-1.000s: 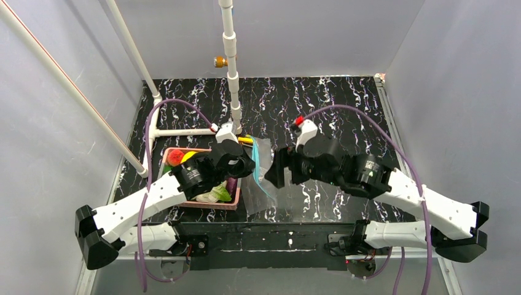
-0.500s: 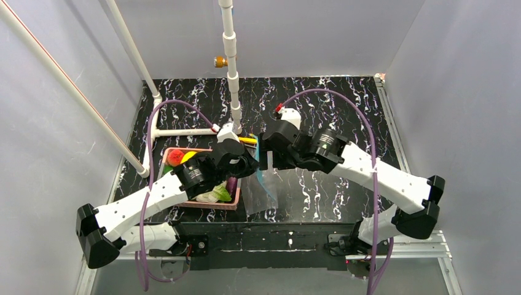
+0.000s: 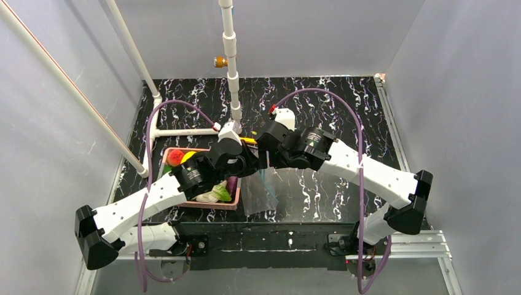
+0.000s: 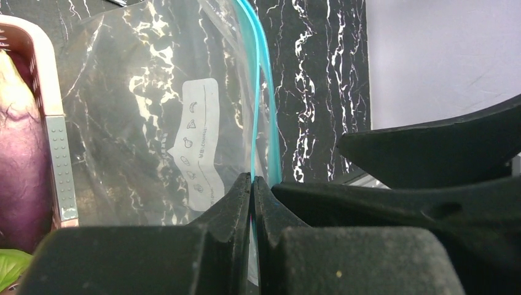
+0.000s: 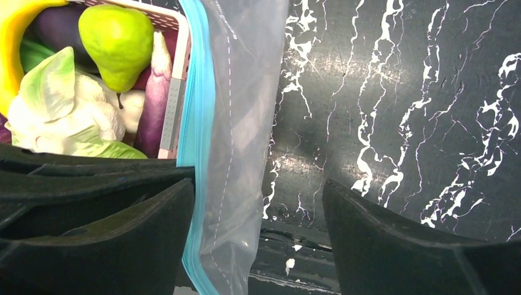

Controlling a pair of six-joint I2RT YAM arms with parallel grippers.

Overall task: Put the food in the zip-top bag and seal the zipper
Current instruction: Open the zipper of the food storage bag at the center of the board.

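The zip-top bag (image 4: 153, 110), judged light, limp and slippery, is held just beside the pink basket (image 4: 52, 123), pinched at its stiffer zipper (image 4: 261, 92) by the clamped left gripper (image 4: 252, 184), while the right gripper (image 5: 255, 206) is spread wide, empty, astride that edge.

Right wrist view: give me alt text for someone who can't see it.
The right tool, open, frames a clear zip-top bag, its teal zipper on the basket side. At upper left, a pink basket holds a green pear and a leafy head; a black marbled table lies beneath.
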